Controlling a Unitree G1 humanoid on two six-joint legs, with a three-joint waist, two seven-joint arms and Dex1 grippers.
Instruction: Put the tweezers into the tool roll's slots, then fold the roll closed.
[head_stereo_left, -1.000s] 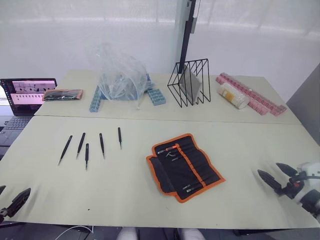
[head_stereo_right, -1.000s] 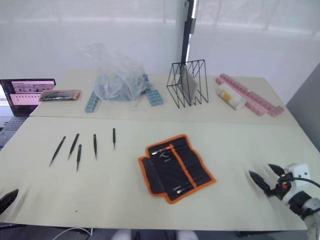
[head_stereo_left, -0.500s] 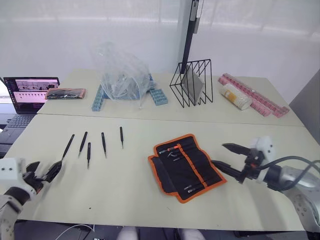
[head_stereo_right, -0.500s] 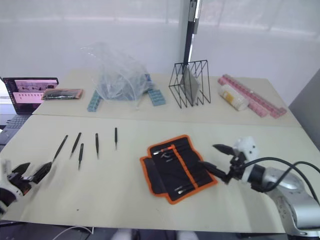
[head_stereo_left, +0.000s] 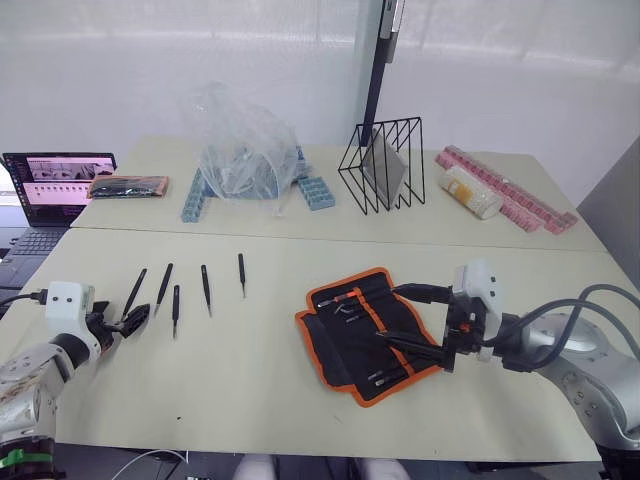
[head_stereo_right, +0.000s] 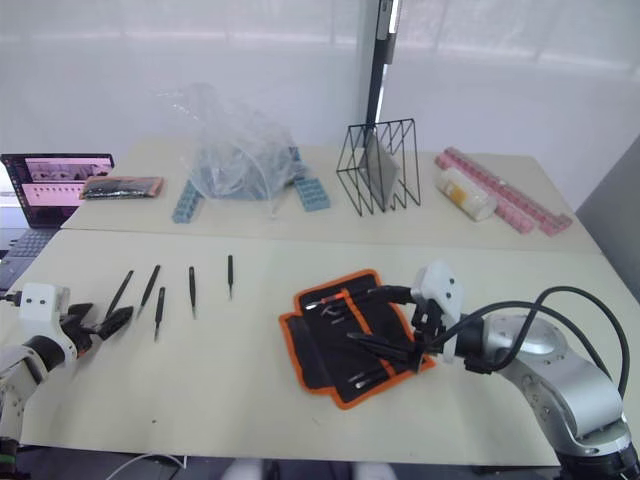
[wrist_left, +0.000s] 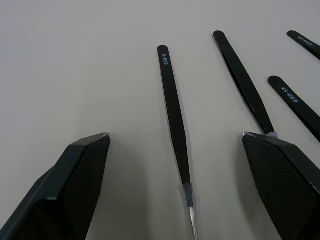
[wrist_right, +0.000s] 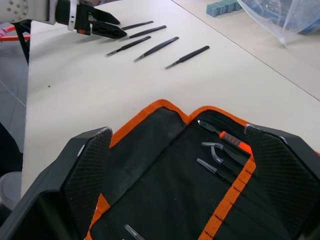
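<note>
Several slim black tweezers lie in a row on the table's left half. The leftmost tweezers lie between my left gripper's open fingers, just above the table; I cannot tell if they touch. The tool roll, black with orange trim, lies unfolded at the centre, and its slots hold a few small tools. My right gripper hovers open over the roll's right part, both fingers above it.
A laptop and a small pouch sit at the far left. Along the back are a clear plastic bag over blue blocks, a black wire rack and pink blocks.
Both arms came in from the table's sides. The left gripper reached the leftmost tweezers. The right gripper moved left over the roll. The camera shifted slightly.
</note>
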